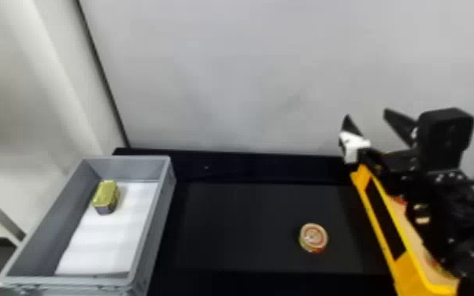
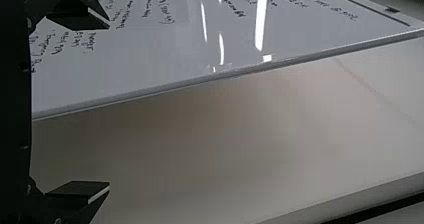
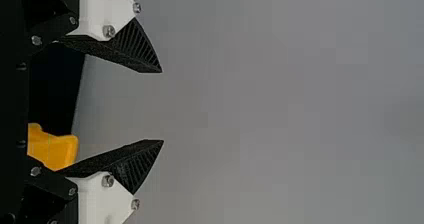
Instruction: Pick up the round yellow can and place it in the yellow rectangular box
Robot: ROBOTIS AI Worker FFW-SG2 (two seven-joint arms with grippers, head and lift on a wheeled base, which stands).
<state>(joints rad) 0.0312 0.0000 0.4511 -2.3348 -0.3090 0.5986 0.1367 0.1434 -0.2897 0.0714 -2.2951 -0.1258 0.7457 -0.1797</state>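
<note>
Yellow box [image 1: 409,271], gray bin [image 1: 53,228] — gold tin [image 1: 106,195], white sheet [image 1: 104,244] inside

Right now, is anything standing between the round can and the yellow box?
Nothing visible stands between the round can and the yellow box except the box's own wall; the right arm hangs over the box.

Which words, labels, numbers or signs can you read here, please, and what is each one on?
No text can be read with certainty.
Whiteboard: lines of handwriting, too small to read.
Round can: markings on its top, too small to make out as words.
</note>
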